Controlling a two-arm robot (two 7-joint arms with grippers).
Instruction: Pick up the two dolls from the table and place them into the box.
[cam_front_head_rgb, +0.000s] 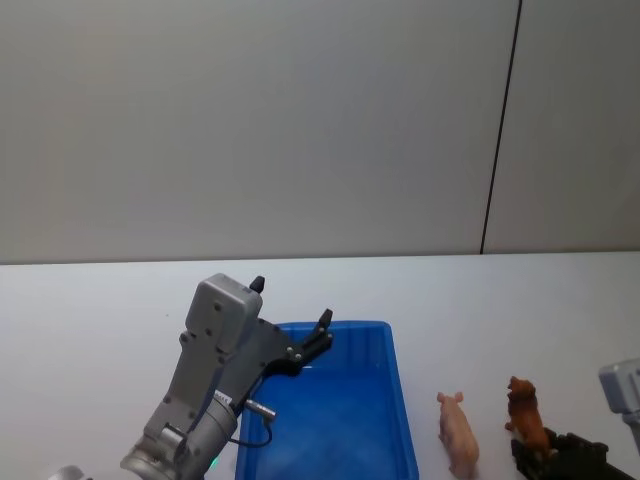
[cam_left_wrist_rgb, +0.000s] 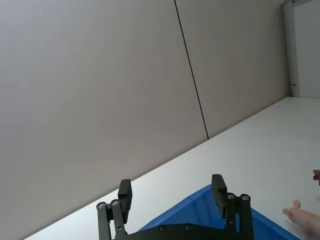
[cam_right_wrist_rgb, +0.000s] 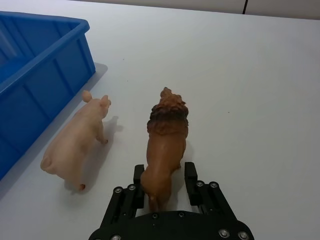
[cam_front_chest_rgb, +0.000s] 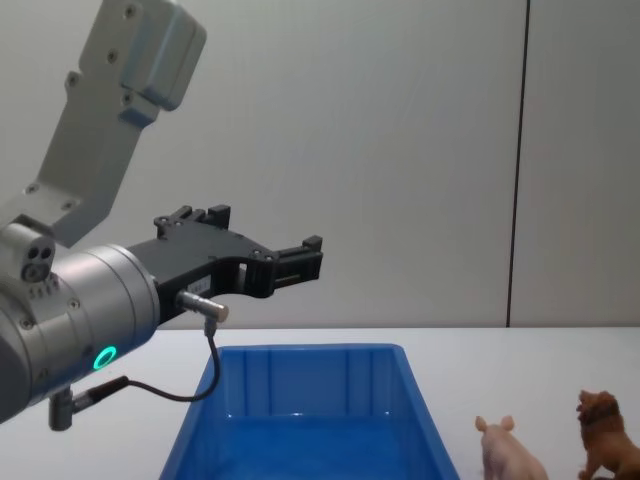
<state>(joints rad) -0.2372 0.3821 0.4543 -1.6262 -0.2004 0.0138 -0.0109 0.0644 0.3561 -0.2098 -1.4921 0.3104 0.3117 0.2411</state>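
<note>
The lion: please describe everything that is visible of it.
The lion is a small brown figurine of plastic look, with a darker mane and four legs. It stands upright on the white table, beside the pig but apart from it. The right tool, open, straddles its hindquarters; whether it touches is unclear.

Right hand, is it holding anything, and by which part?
Nothing held yet. The right hand is open, its fingers either side of the lion's hindquarters; the lion stands on the table. The left hand is empty.
</note>
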